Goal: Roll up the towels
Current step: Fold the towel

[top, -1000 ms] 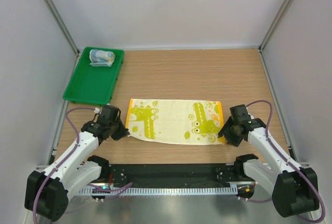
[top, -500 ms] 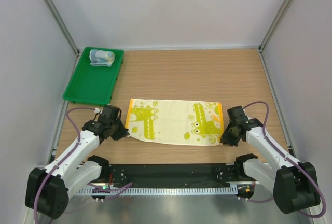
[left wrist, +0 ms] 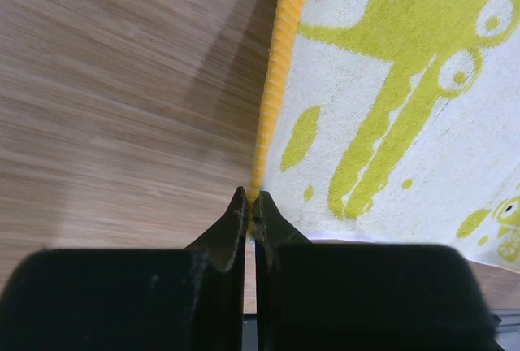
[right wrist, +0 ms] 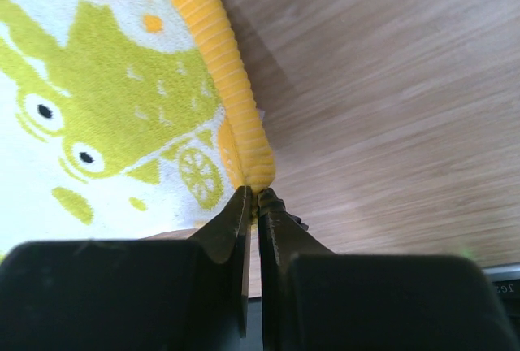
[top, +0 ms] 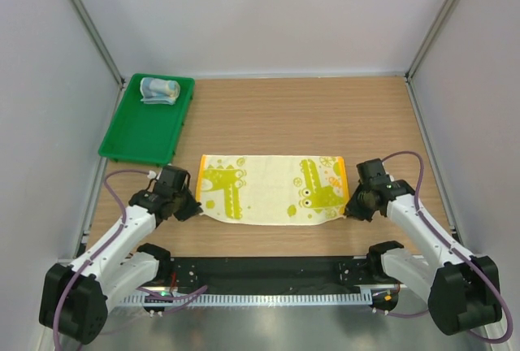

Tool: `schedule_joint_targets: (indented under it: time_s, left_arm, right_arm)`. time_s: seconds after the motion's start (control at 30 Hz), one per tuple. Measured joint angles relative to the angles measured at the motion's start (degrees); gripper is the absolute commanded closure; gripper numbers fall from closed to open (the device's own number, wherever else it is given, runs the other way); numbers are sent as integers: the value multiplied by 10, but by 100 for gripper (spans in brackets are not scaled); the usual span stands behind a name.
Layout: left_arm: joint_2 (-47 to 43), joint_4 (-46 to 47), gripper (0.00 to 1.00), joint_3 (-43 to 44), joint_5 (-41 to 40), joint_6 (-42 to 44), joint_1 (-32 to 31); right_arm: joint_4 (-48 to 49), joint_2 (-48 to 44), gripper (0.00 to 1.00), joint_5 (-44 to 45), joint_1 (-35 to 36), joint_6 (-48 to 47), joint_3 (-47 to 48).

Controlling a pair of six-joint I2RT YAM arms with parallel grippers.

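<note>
A yellow-green towel (top: 272, 189) with green crocodile prints and orange end bands lies spread flat near the table's front. My left gripper (top: 195, 206) is shut on its near left corner; the left wrist view shows the orange hem (left wrist: 276, 83) pinched between the tips of my left gripper (left wrist: 253, 205). My right gripper (top: 349, 207) is shut on the near right corner, with the orange band (right wrist: 219, 67) caught in the tips of my right gripper (right wrist: 254, 199). A rolled light blue towel (top: 159, 90) sits in the green tray (top: 134, 136) at the back left.
Grey walls with metal posts enclose the wooden table (top: 309, 115) on three sides. A black rail (top: 268, 274) with both arm bases runs along the near edge.
My right gripper moved in to the towel's near right corner and closed on it, and that corner shifted slightly. The left gripper kept its grip and did not move.
</note>
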Motion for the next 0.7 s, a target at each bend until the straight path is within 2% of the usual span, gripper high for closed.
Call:
schedule_joint_targets:
  time_s: [0.3,0.47,0.7]
  left_arm:
    - [-46,5,100,-57,7,-37,-25]
    - [-40,6,100,-57,13,-50,-60]
    - [-8,4,100,-39,15,-38,-63]
  right_arm:
    - [1,11,99,-12,0,-6,47]
    - [-8,1,99,-7,0,-11,63]
    - [-14,18,99,-5,0,-16,71]
